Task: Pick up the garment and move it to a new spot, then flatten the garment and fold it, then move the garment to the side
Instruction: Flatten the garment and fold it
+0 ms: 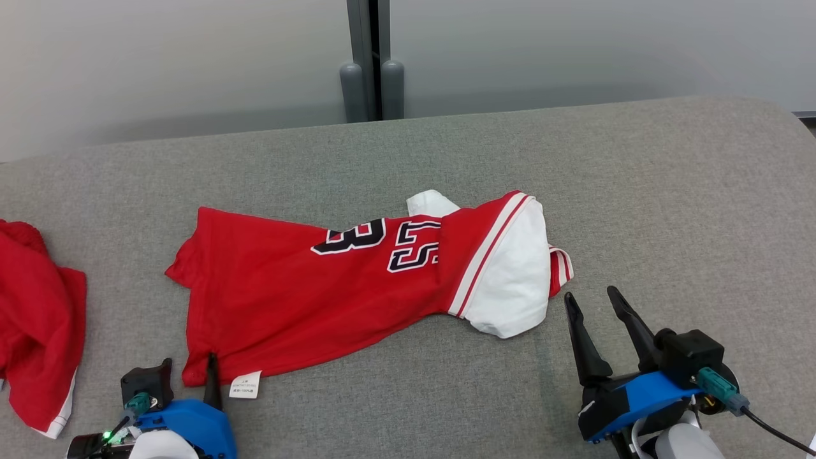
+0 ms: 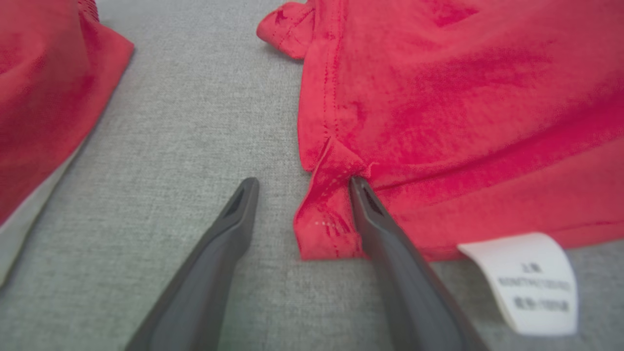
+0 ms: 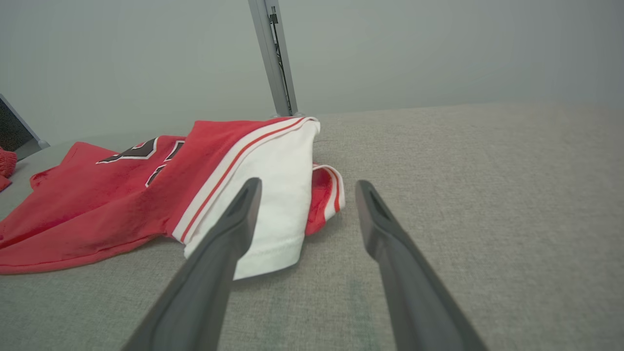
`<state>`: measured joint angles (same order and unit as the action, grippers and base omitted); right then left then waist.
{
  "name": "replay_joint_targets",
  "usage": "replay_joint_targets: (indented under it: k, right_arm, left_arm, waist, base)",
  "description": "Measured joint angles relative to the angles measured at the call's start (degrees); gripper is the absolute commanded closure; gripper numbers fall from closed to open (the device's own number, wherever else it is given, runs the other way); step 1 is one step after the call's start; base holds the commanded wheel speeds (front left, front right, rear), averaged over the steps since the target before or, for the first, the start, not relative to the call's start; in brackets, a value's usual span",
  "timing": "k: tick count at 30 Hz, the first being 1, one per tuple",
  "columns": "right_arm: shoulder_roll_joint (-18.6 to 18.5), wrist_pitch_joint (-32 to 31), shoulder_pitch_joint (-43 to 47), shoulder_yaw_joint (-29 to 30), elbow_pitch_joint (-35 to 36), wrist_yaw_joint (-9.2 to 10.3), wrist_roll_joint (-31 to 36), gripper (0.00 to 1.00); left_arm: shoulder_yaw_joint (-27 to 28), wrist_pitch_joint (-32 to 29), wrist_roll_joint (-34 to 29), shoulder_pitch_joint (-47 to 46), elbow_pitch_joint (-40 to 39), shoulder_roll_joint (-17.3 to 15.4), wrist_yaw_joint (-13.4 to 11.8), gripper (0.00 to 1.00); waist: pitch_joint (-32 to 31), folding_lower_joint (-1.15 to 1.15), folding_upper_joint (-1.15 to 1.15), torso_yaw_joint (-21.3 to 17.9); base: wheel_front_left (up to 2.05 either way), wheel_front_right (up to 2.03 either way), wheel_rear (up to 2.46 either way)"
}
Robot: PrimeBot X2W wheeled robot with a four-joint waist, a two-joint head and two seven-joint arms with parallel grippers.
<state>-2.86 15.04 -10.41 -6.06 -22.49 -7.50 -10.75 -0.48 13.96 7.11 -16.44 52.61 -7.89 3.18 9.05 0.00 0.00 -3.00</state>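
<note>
The red numbered jersey (image 1: 306,287) lies rumpled and partly twisted, across the middle of the grey cloth-covered table (image 1: 637,191). A second red garment (image 1: 32,319) sits at the left edge. The left gripper (image 2: 303,181) is low, jaws apart, straddling the hem corner beside the care label (image 1: 245,384). The right gripper (image 1: 590,293) stands spread just short of the white sleeve end (image 1: 510,280), seemingly set for a two-point lift.

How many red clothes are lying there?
2. The red jersey with white sleeves lies in the middle of the grey surface. Another red garment lies at the far left, partly cut off by the picture's edge, so more could be hidden there.
</note>
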Motion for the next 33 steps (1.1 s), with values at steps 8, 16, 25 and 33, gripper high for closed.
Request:
replay_joint_targets:
  k: [8,16,25,33]
  right_arm:
    - [-0.01,0.00,-0.33,0.58,0.02,0.00,-0.54,0.00]
    - [0.03,0.00,-1.19,-1.93,-8.68,0.00,-1.97,0.00]
    - [0.04,0.01,-5.39,-2.15,-17.11,0.00,-4.52,0.00]
    - [0.01,0.01,-7.00,4.36,-20.32,0.01,-1.22,0.00]
  left_arm:
    - [-1.60,-0.65,0.98,-2.19,2.24,0.21,2.26,1.00]
    - [-4.07,0.75,0.90,-2.14,0.73,1.57,2.94,1.00]
    - [-6.56,1.03,1.09,-1.21,-3.37,2.97,3.52,1.00]
    - [-8.28,1.03,1.46,-0.63,-6.37,3.65,3.89,1.00]
  waist:
    - [0.09,0.00,0.00,0.18]
    - [-0.69,0.01,0.00,3.61]
    - [-0.29,0.01,0.01,7.45]
    - [0.34,0.01,0.01,8.81]
  base:
    - [0.00,0.00,0.00]
    - [0.00,0.00,0.00]
    - [0.00,0.00,0.00]
    - [0.00,0.00,0.00]
